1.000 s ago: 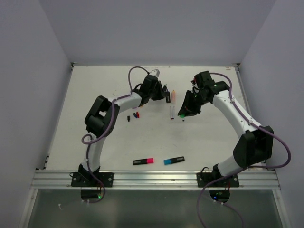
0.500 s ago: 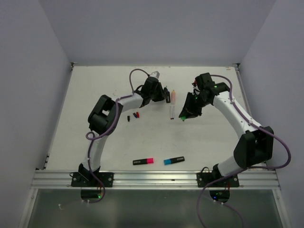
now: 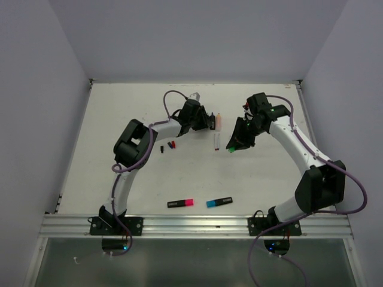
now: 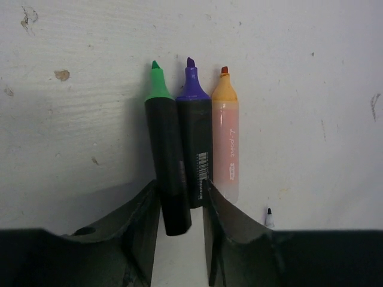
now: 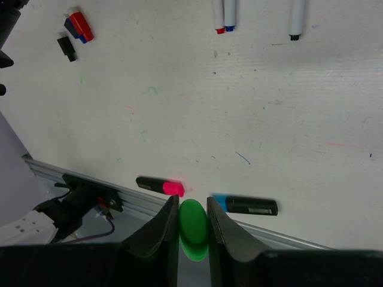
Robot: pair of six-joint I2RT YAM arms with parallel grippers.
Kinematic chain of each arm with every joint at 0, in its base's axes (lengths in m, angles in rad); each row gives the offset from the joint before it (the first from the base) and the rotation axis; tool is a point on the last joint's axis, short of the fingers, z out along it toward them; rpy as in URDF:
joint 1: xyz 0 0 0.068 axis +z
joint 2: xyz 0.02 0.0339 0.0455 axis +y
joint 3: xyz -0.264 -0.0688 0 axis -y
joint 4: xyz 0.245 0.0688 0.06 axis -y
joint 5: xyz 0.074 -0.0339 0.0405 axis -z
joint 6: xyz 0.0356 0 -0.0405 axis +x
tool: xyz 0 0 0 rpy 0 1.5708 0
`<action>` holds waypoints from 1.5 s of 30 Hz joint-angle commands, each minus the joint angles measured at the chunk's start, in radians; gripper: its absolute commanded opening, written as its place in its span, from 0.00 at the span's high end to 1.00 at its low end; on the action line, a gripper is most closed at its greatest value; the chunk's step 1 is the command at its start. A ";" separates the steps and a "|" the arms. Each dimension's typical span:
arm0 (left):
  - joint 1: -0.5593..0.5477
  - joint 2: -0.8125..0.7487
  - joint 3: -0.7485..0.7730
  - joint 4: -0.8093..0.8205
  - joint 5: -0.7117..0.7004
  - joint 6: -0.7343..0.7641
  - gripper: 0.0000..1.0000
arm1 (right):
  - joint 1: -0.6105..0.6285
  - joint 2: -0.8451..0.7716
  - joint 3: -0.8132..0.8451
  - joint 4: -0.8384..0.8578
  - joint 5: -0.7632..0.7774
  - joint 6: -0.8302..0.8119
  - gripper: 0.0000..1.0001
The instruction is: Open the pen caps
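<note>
Right tool (image 5: 192, 206) clenched on loose green cap (image 5: 192, 239) above surface (image 5: 269, 119) | left tool (image 4: 179, 185) slack astride uncapped green highlighter (image 4: 166, 149) | pink-capped highlighter (image 3: 180, 203), blue-capped highlighter (image 3: 219, 202) lie near front edge: light, stiff, slick; I'd pinch barrel and cap separately.

Three uncapped pens (image 4: 194, 149) lie side by side (touching), behind two capped pens (image 3: 181, 203).

Right claw (image 5: 192, 230) pinches a green cap (image 5: 192, 238).
</note>
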 commanded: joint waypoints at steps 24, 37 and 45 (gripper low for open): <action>0.025 -0.446 -0.195 -0.126 -0.195 0.049 0.33 | -0.005 0.187 0.222 0.072 -0.045 0.043 1.00; 0.059 -0.920 -0.319 -0.429 -0.343 0.129 0.30 | 0.124 0.571 0.595 0.180 -0.027 0.094 1.00; 0.059 -1.155 -0.382 -0.597 -0.416 0.120 0.29 | 0.262 0.844 0.893 0.190 -0.032 0.147 1.00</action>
